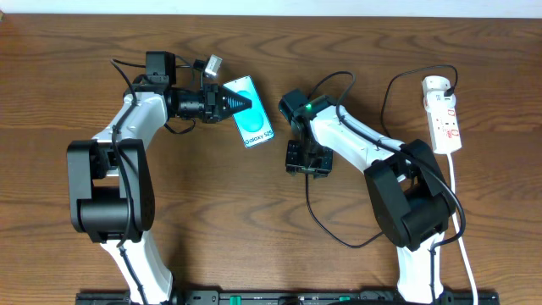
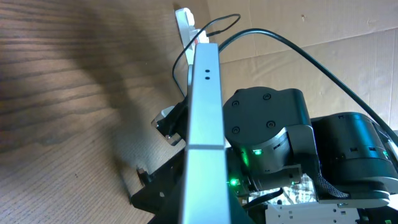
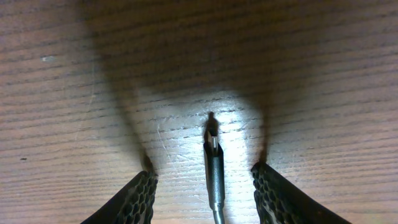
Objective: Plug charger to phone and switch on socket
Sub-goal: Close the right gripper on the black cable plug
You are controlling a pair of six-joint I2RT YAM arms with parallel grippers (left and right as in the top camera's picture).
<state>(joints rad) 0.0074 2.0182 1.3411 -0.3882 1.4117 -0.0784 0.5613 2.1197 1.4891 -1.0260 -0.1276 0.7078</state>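
Brown wood-grain table [image 1: 254, 246], pale strip beyond

— What are you made of, seen from above?
— Two arms alike. My left arm [image 1: 140, 119] and my right arm [image 1: 356, 140] have glossy white rounded shells on the long links, with bulky matte black joint housings [image 1: 106, 191] between them.
— Any wiring?
— A thin black cable [image 1: 127, 66] runs by my left arm near its wrist. A small silver-grey block [image 1: 209, 64] sits there too. It is probably my camera, but it is too small to be sure.
— Lights, screws?
— A green lamp [image 1: 310, 108] glows on my right wrist. Close up, the round black motor cap [image 2: 264, 121] there carries small dark recessed screws.
— And the fingers?
— My right fingers [image 3: 140, 198] are black, with a ribbed face.
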